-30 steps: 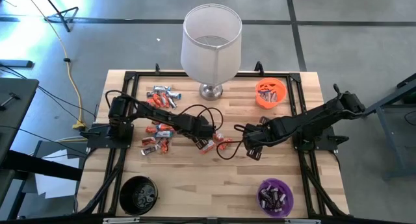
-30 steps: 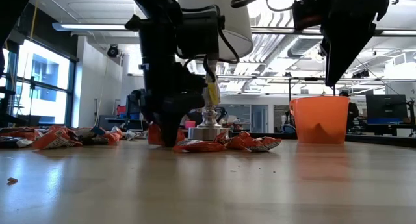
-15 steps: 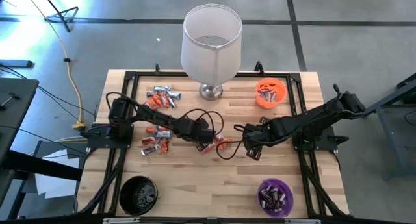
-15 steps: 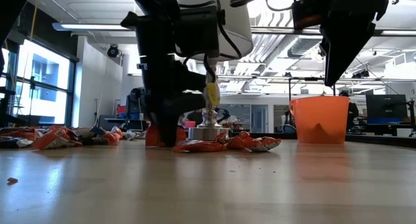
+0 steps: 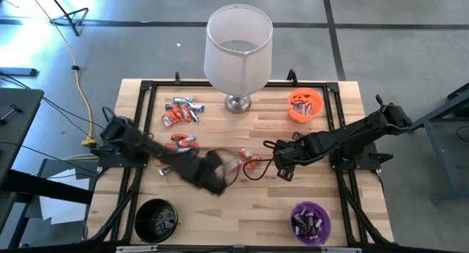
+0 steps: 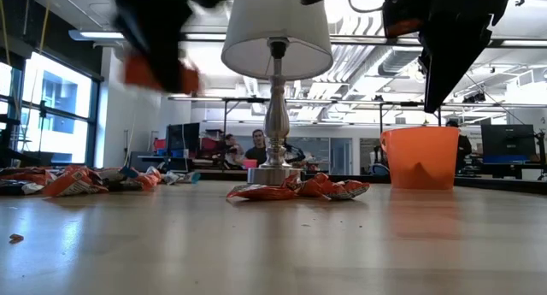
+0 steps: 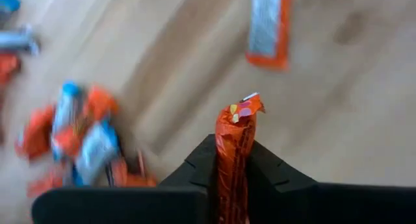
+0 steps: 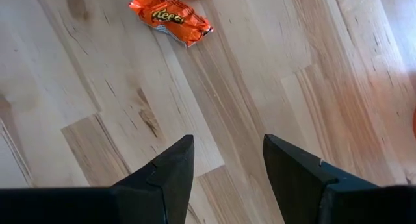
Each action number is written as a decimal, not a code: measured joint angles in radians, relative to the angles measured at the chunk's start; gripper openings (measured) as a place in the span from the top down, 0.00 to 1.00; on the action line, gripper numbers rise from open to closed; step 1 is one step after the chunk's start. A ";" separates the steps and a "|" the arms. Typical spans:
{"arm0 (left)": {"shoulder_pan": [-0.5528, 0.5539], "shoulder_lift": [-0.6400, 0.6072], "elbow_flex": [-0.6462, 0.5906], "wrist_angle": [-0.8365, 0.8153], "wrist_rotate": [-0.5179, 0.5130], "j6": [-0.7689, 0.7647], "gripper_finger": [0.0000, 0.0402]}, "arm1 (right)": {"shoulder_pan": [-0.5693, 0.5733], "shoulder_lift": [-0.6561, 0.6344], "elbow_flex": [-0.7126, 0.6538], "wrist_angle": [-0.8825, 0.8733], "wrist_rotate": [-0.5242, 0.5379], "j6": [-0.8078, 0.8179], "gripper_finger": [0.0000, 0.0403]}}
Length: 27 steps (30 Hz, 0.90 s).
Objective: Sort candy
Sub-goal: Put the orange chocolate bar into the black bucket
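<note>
**Desk:** What does your left arm have?

**Caption writer:** Your left gripper (image 7: 234,178) is clamped on one orange-red candy (image 7: 235,152), the wrapper standing up between its fingers (image 7: 276,178) with its crimped end poking out above them. From above, that gripper (image 5: 212,181) sits blurred over the wooden table (image 5: 242,216), toward the front and left of centre, above the boards rather than on them. In the level shot it shows only as a dark smear with an orange patch (image 6: 158,73), high off the tabletop.

**Desk:** And your right arm?

**Caption writer:** Your right gripper (image 8: 224,165) hangs over bare wood with its fingers spread apart and nothing between them. One orange-red wrapper (image 8: 170,16) lies on the boards ahead of it. From above, that gripper (image 5: 282,163) is right of centre.

**Desk:** Where is the rest of the candy?

**Caption writer:** A loose pile (image 5: 179,110) lies near the lamp (image 5: 236,48) at the back left, more pieces (image 5: 179,141) sit further forward, and a few orange-red ones (image 5: 249,161) lie mid-table between your two grippers. The orange bowl (image 5: 305,105) at back right and the purple bowl (image 5: 310,222) at front right each hold pieces. A black bowl (image 5: 156,220) stands at front left; its contents can't be made out.
</note>
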 joint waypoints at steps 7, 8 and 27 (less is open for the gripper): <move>-0.256 -0.049 0.086 -0.125 0.035 -0.404 0.89 | 0.000 0.000 0.000 0.001 0.000 0.000 0.55; -0.289 -0.048 0.092 -0.134 0.058 -0.458 0.89 | 0.000 0.000 0.000 0.002 0.000 0.000 0.55; -0.536 -0.043 0.094 -0.294 0.201 -1.003 0.58 | 0.000 0.000 0.000 0.009 0.000 0.000 0.55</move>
